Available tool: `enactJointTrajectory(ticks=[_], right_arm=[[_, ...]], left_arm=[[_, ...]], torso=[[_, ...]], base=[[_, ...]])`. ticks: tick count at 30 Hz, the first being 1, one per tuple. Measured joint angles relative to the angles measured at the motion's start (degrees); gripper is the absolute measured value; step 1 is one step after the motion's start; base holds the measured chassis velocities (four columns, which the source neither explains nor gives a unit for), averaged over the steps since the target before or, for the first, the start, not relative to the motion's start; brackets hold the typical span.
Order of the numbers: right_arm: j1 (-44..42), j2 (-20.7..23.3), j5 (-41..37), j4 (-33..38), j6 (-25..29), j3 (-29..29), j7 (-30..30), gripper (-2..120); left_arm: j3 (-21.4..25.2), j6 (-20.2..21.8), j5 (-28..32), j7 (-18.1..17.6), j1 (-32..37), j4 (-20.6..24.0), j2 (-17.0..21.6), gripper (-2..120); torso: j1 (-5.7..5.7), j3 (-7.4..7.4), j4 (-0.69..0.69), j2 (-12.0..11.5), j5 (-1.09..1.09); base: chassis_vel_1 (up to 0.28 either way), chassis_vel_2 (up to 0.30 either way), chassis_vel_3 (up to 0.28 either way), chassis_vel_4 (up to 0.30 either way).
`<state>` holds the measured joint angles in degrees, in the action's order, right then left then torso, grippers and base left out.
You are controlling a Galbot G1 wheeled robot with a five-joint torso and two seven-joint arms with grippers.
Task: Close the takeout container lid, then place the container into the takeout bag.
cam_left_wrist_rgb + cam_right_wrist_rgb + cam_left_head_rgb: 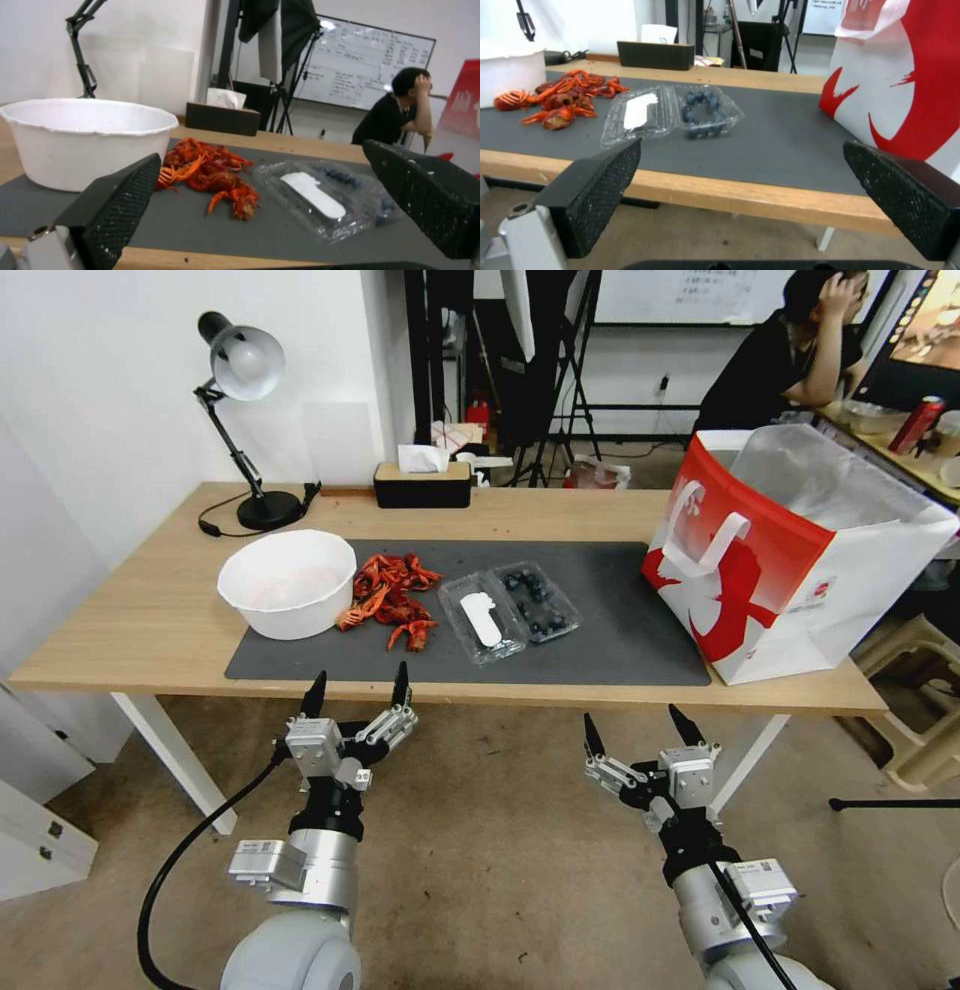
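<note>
The takeout container (540,601) (707,112) lies flat open on the dark mat, its blueberry half toward the bag. Its lid (482,619) (312,193) (637,110), clear with a white oblong label, lies flat beside it on the bowl side. The takeout bag (790,550) (905,78), red and white with foil lining, stands open at the table's right end. My left gripper (358,685) (260,210) hovers open at the table's front edge, short of the lid. My right gripper (640,726) (740,198) hangs open below the front edge, right of the container.
A white bowl (288,582) sits left on the mat (600,640), with red crayfish (392,595) between it and the lid. A desk lamp (245,420) and a tissue box (422,482) stand at the back. A stool (920,700) is at the right.
</note>
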<state>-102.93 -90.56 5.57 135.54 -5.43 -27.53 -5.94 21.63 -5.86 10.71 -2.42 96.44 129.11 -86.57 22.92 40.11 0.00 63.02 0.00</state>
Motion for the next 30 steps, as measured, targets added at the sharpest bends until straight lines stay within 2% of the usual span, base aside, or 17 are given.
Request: enactJointTrajectory(ticks=[4,9,11,13,14,17,18,21,22,25,30], right_arm=[[1.07,0.7,-1.2,0.18,-0.67,-0.23,0.0,100],[2.7,1.63,-2.62,0.17,-1.3,-0.55,0.26,100],[4.32,2.78,-5.7,-0.09,-1.86,-0.49,1.33,100],[7.05,5.28,-12.15,-0.38,-3.11,-0.09,3.41,100],[7.05,5.28,-12.15,-0.38,-3.11,-0.09,3.41,100],[14.16,12.86,-22.81,-2.72,-4.8,-0.28,6.4,100],[14.16,12.86,-22.81,-2.72,-4.8,-0.28,6.4,100],[18.43,18.32,-29.16,-5.81,-5.29,-0.3,8.13,100],[18.43,18.32,-29.16,-5.81,-5.29,-0.3,8.13,100],[27.32,24.71,-37.85,-13.35,-5.33,1.65,10.39,100],[35.91,27.78,-41.73,-18.47,-6.69,4.01,12.63,100]], left_arm=[[1.69,-0.73,-1.18,1.68,-0.12,-1.57,0.51,100],[2.94,-0.82,-1.25,2.05,-0.12,-2.17,1.06,100],[3.49,-0.89,-1.2,2.21,-0.12,-2.5,1.32,100],[3.62,-0.92,-1.08,2.52,-0.34,-3.07,1.89,100],[3.62,-0.92,-1.08,2.52,-0.34,-3.07,1.89,100],[3.65,-1.22,-1.09,2.92,-0.55,-4.22,2.48,100],[3.65,-1.22,-1.09,2.92,-0.55,-4.22,2.48,100],[3.65,-1.33,-1.25,3.07,-0.78,-4.89,2.68,100],[3.65,-1.33,-1.25,3.07,-0.78,-4.89,2.68,100],[5.02,-1.95,-1.97,3.22,-0.64,-5.76,2.54,100],[6.12,-2.03,-2.05,3.31,-0.32,-5.77,2.39,100]], torso=[[0.0,0.0,0.0,0.0,0.0],[0.0,0.0,0.0,0.0,0.0],[0.0,0.0,-0.01,0.0,0.01],[0.0,0.0,-0.01,0.0,0.01],[0.0,0.0,-0.01,0.0,0.01],[0.0,0.0,0.03,0.0,0.01],[0.0,0.0,0.03,0.0,0.01],[0.0,0.0,-0.01,0.0,0.01],[0.0,0.0,-0.01,0.0,0.01],[0.0,0.01,0.0,-0.01,0.02],[0.01,0.01,0.02,-0.01,0.02]], base=[[0.0,0.0,0.0,0.0],[0.0,0.0,0.0,0.0],[0.0,0.0,0.0,0.0],[0.0,0.0,0.0,0.0],[0.0,0.0,0.0,0.0],[0.0,0.0,0.0,0.0],[0.0,0.0,0.0,0.0],[0.0,0.0,0.0,0.0],[0.0,0.0,0.0,0.0],[0.0,0.0,0.0,0.0],[0.0,0.0,0.0,0.0]])
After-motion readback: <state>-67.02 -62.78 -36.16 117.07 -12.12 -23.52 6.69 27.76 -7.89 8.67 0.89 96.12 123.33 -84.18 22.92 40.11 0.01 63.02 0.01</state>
